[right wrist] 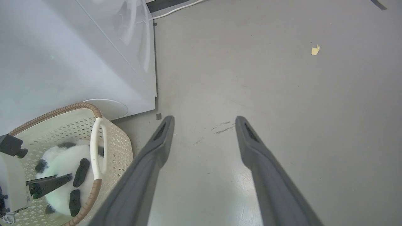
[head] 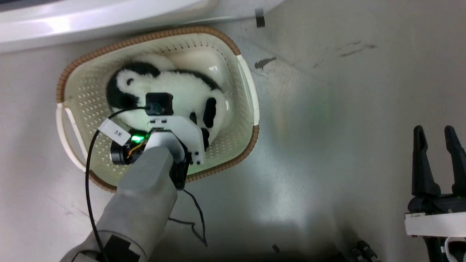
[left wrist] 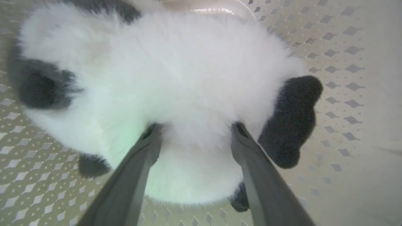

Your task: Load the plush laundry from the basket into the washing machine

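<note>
White fur between spread jaws, nothing lifted yet.

Your left gripper (left wrist: 196, 128) stands with its jaws wide apart, both fingertips (left wrist: 150, 138) sunk into the white belly of the plush laundry (left wrist: 176, 72) without pinching it. The toy lies in the bottom of the basket (left wrist: 345, 62), which sits on the floor (right wrist: 282, 78) just beside the washing machine (right wrist: 62, 62). Your right gripper (right wrist: 204, 121) hangs over bare floor well apart from the basket, jaws apart too, holding nothing. By my reading you're at the grasp: closing, lifting and carrying the toy into the machine are all left.
</note>
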